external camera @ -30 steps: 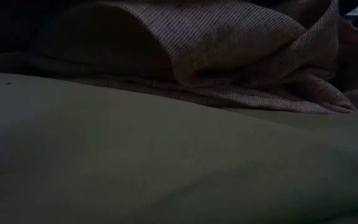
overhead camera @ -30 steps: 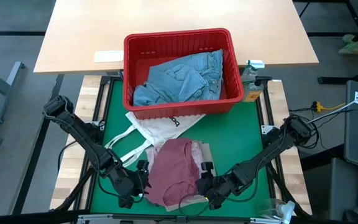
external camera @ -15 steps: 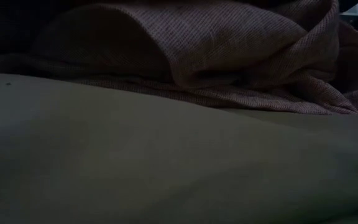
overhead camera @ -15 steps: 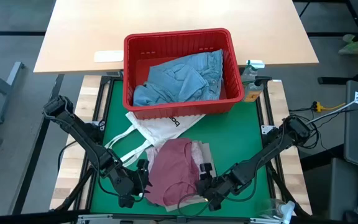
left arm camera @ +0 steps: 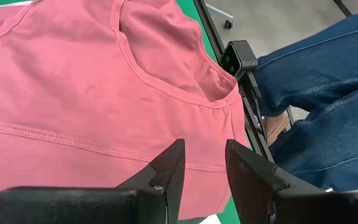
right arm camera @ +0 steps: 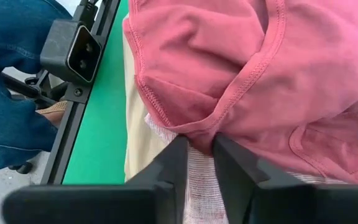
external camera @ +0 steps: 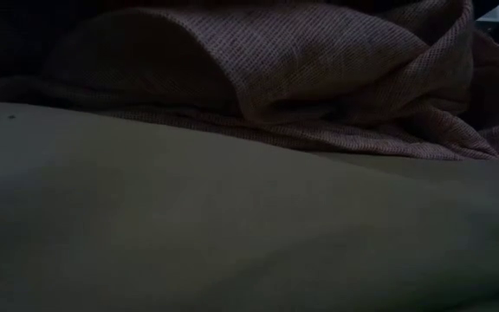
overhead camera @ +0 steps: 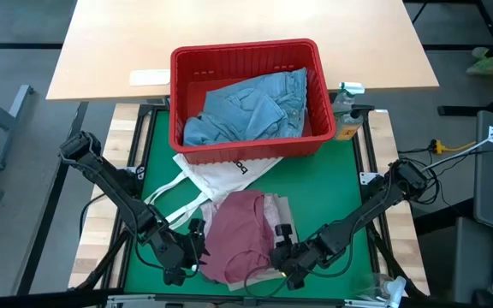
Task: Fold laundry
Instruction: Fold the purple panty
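The plain pink top (overhead camera: 242, 231) lies bunched at the near middle of the green mat, on top of a mottled pink cloth and the beige trousers (overhead camera: 278, 205). In the low view the mottled cloth (external camera: 319, 69) rises in folds behind the flat trousers (external camera: 232, 234). My left gripper (overhead camera: 192, 257) is at the top's left edge. It is open, with its fingers standing over the stitched hem (left arm camera: 92, 146). My right gripper (overhead camera: 281, 257) is at the top's right edge, closing on a fold of it. The denim jeans (overhead camera: 246, 107) lie in the red basket (overhead camera: 246, 50). My left gripper (left arm camera: 201, 149) points slanting down at the flat hem; I cannot tell whether its fingertips touch the cloth. My right gripper (right arm camera: 199, 144) is closing on a hemmed fold (right arm camera: 199, 132) at the pink top's right edge between its two fingertips, coming slanting down from the table's right. The rest of the top lies slack on the trousers (right arm camera: 135, 137).
A white tote bag (overhead camera: 221, 171) lies between the basket and the top. A spray bottle (overhead camera: 347, 103) stands at the basket's right. The low camera (left arm camera: 238, 57) sits on the near rail, and a person's legs in blue jeans (left arm camera: 316, 93) are just beyond it.
In the low view the mottled cloth's raised fold has changed shape a little, its lower edge drawn in. Both arms stay where they were.
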